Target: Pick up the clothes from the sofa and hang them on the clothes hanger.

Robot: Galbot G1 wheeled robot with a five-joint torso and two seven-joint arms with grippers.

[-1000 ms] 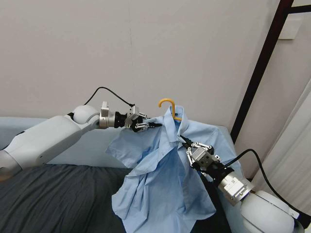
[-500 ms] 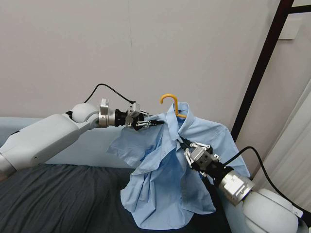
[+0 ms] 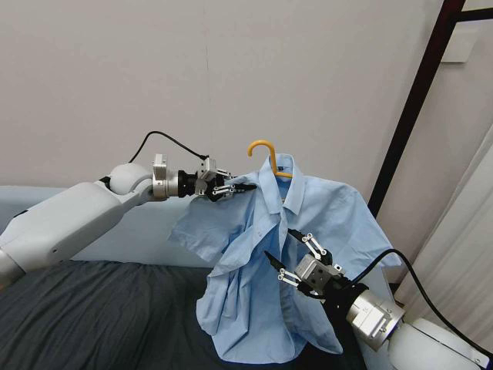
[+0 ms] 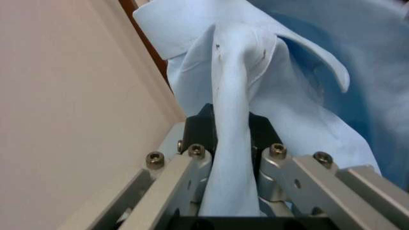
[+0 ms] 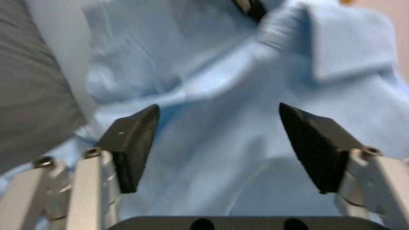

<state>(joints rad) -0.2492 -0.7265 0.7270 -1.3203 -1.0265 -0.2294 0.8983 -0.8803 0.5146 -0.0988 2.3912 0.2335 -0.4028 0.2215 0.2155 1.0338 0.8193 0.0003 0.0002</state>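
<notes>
A pale wall took up the background, and along its foot ran the sofa, with a dark grey seat and a light blue back. A black pole slanted up the wall beyond the sofa's right end.

The light blue shirt hung in the air over the right end of the sofa, draped on a hanger. Its collar was up by the hanger's neck, its short sleeves were spread to either side, and its open front fell loose. The hem dropped in front of the seat, and I could not tell whether it touched the cushion.

The left arm reached in over the sofa's back edge, level with the collar. The left pincer was clamped on a fold of the shirt just beside the collar. In the left wrist view the cloth ran as a narrow band between the two black pads of that pincer.

The right arm rose from the lower right corner. The right pincer stood with its fingers wide apart at the shirt's front, below the collar. In the right wrist view both pads were spread, with blue cloth beyond them and nothing gripped.

The hanger's yellow hook stuck up above the collar, well apart from the pole.
</notes>
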